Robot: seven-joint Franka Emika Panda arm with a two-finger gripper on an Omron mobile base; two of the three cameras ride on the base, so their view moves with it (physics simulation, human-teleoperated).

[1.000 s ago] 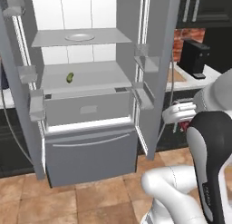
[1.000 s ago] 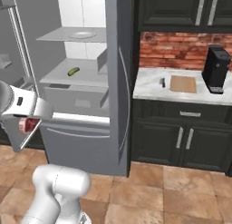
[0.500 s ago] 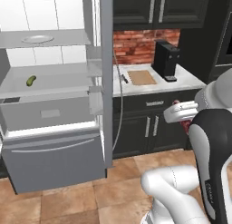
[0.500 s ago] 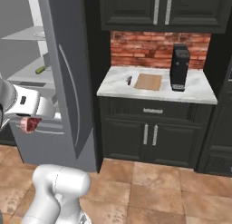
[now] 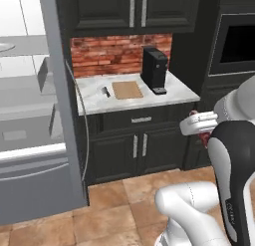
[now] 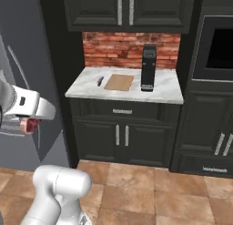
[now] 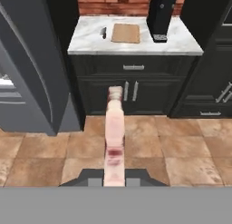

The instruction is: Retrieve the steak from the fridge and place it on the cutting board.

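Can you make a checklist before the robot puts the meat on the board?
1. Steak held in shut gripper: ok.
2. Board lies flat on the counter: ok.
3. Board's top bare: ok.
4. Knife lies beside the board, not on it: ok.
5. Coffee machine stands clear on the board's other side: ok.
6. Gripper close enough to reach the board: not ok, the counter is far ahead in the hand view.

1. Marble counter (image 5: 174, 93) set against a red brick backsplash (image 5: 109, 53).
2. Black coffee machine (image 5: 155, 69) upright on the counter's right part.
3. Small dark knife (image 5: 105, 91) lying flat nearer the left end.
4. Dark lower cabinets (image 6: 120, 135) with a drawer (image 6: 122, 111) above two doors.
5. Built-in oven (image 6: 219, 48) off to the right.
6. Brown tiled floor (image 7: 181, 148) below.
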